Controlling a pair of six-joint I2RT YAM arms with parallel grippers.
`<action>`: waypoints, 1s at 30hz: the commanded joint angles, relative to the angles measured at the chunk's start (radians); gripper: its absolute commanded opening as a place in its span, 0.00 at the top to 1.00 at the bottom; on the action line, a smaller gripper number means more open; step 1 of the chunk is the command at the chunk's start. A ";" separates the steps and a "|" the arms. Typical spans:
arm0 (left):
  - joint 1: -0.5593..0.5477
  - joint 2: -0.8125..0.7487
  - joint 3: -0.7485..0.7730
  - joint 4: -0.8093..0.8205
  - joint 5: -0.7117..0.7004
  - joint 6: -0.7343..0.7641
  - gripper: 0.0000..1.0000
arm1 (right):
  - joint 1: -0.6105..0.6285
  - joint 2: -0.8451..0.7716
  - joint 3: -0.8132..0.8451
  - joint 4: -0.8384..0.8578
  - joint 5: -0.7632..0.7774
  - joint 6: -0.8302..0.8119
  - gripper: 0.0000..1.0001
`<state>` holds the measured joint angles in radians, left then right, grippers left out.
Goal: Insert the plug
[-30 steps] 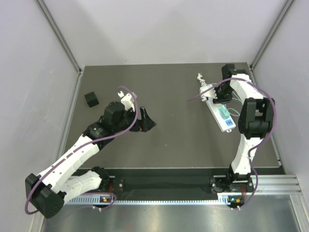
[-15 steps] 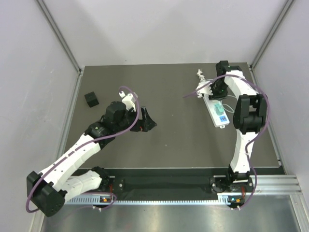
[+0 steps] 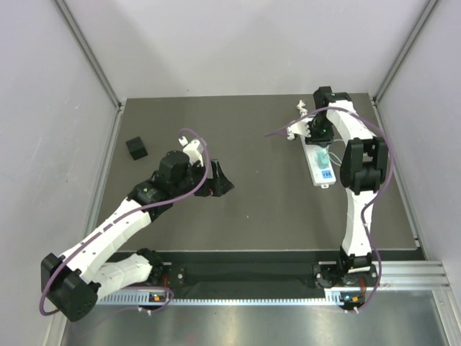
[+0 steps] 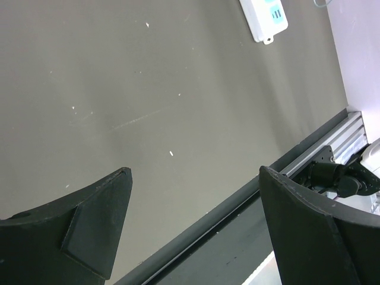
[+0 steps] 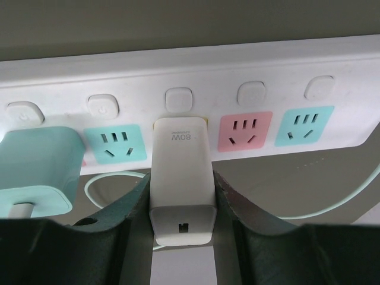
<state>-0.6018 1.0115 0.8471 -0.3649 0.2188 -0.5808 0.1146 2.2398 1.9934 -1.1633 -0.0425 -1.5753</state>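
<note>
In the right wrist view my right gripper [image 5: 181, 183] is shut on the white plug [image 5: 180, 169], a block marked 80W. The plug's front end meets the white power strip [image 5: 202, 71] at a middle socket between a teal socket and a pink one; its prongs are hidden. A teal charger [image 5: 34, 169] sits in the strip to the left. From above, the right gripper [image 3: 321, 134] is over the strip [image 3: 321, 169] at the far right. My left gripper [image 3: 219, 180] hangs open over the mat with nothing between its fingers [image 4: 95, 219].
A small black cube [image 3: 135, 148] lies at the far left of the mat. A bundled white cable [image 3: 299, 120] lies beside the strip's far end. A teal cord [image 5: 332, 202] loops on the mat near the strip. The table's front rail [image 4: 320, 160] is near the left gripper.
The right gripper with the plug has moved left and away from the bases, and the power strip has slid with it. The left arm has stayed put.
</note>
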 commanded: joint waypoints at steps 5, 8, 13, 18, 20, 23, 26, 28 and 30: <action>0.002 0.018 0.030 -0.005 -0.030 0.024 0.08 | 0.020 0.202 0.013 0.042 -0.125 0.032 1.00; 0.004 0.035 0.040 -0.011 -0.038 0.027 0.09 | 0.019 0.233 0.053 0.028 -0.120 0.067 1.00; 0.005 0.056 0.035 0.000 -0.022 0.021 0.09 | 0.030 0.270 0.125 0.002 -0.099 0.097 1.00; 0.008 0.061 0.041 -0.008 -0.016 0.025 0.09 | 0.072 0.287 0.183 0.010 -0.051 0.097 1.00; 0.008 0.056 0.043 -0.011 -0.022 0.030 0.09 | 0.076 0.294 0.206 0.011 -0.072 0.109 1.00; 0.010 0.052 0.041 -0.017 -0.038 0.032 0.09 | 0.066 0.308 0.212 0.002 -0.115 0.123 1.00; 0.010 0.052 0.044 -0.016 -0.032 0.032 0.08 | 0.045 0.311 0.193 0.005 -0.146 0.129 1.00; 0.011 0.055 0.047 -0.016 -0.030 0.033 0.08 | 0.034 0.297 0.180 0.023 -0.148 0.126 1.00; 0.010 0.056 0.049 -0.014 -0.022 0.033 0.08 | 0.033 0.271 0.173 0.033 -0.143 0.121 1.00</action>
<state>-0.5961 1.0756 0.8497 -0.3794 0.1932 -0.5686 0.1440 2.3959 2.2490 -1.2667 -0.0273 -1.4647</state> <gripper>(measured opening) 0.918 0.362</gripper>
